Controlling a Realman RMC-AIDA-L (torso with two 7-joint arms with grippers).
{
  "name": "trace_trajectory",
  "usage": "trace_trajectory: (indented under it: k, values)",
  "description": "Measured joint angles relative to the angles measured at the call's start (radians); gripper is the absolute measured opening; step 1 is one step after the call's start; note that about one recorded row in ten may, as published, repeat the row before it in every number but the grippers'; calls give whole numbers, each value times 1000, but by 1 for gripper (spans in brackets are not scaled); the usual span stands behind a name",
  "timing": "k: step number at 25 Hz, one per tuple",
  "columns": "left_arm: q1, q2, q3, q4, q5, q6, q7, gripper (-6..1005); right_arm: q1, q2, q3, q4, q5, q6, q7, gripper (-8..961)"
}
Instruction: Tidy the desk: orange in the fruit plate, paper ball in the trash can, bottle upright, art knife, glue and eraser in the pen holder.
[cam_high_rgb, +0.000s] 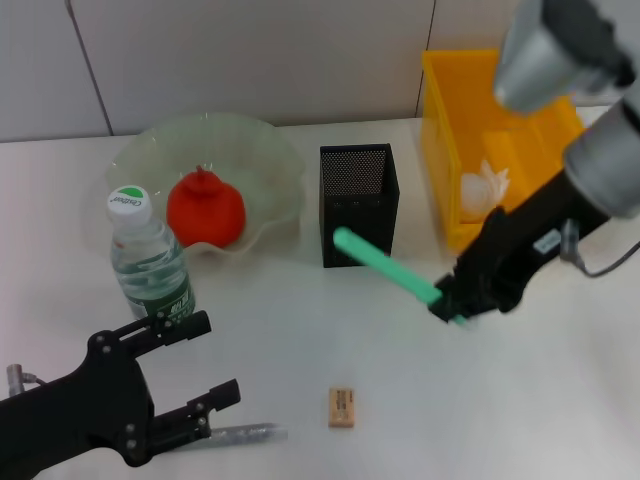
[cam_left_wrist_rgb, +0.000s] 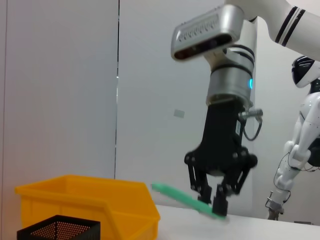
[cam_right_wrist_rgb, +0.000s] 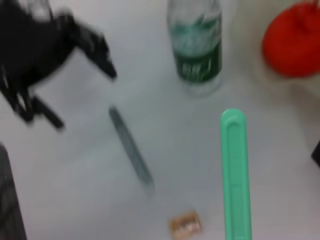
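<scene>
Right gripper (cam_high_rgb: 452, 305) above the desk (cam_high_rgb: 560, 400), right of the pen holder (cam_high_rgb: 358, 203), pinching one end of a green art knife (cam_high_rgb: 385, 264), the free end slanting toward the holder. Left gripper (cam_high_rgb: 205, 362) above the desk near the front edge, fingers spread, just beside a grey stick (cam_high_rgb: 245, 434). Orange (cam_high_rgb: 205, 208) in the fruit plate (cam_high_rgb: 265, 150); bottle (cam_high_rgb: 150, 255) upright; paper ball (cam_high_rgb: 485, 187) inside the trash can (cam_high_rgb: 440, 120); eraser (cam_high_rgb: 341, 407) flat on the desk.

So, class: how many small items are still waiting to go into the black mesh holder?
3: the green stick held by the right gripper, the eraser and a grey stick on the table beside the left gripper.
</scene>
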Motion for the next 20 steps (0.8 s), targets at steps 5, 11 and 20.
trace_trajectory:
  k: [5,11,20]
  values:
    - [-8,1,0,2,-2,4,-6,722,-13,-5,105,21,88,-19,33,176]
    - [-17,2,0,2,-3,-1,-13,722,-56,-8,126,110,29,14,-16,176]
    - [-21,0,-1,-1,-5,-11,-13,722,-29,-22,-47,318,-346,122,-172,179]
